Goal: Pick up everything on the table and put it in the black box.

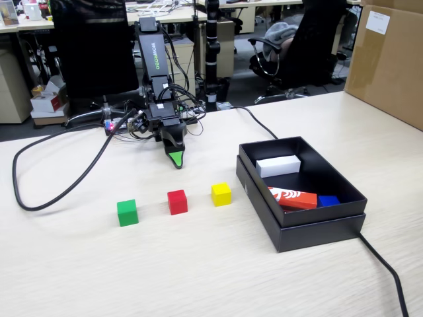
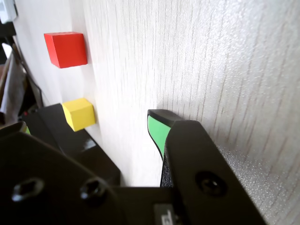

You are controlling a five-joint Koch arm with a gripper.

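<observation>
**Three cubes waiting, arm parked behind the row**

Left to right in the fixed view: the small plain green cube (image 1: 127, 212) sits alone on the pale wood-grain table (image 1: 198, 277), the small red cube (image 1: 177, 201) just along from it, then the small yellow cube (image 1: 221, 193), nearest the shallow matte black cardboard box (image 1: 317, 228). None is in the box yet. Inside it lie a white oblong block (image 1: 278, 165), a red-orange printed block (image 1: 293, 197) and something blue (image 1: 328, 200).

The black gripper with its green-tipped jaw (image 1: 176, 159) hangs low behind the red cube, holding nothing. Only one tip shows, so spread or pressed together, I cannot tell.

The judgement: open wide, come down squarely over one cube, straddle its flat faces and close gently, so the neighbours are not nudged.

The wrist view shows the green pad (image 2: 157, 129) close above the table grain, with red and yellow cubes ahead; the green cube is missing there. Only the fixed view gives the whole row and the box's contents.
</observation>
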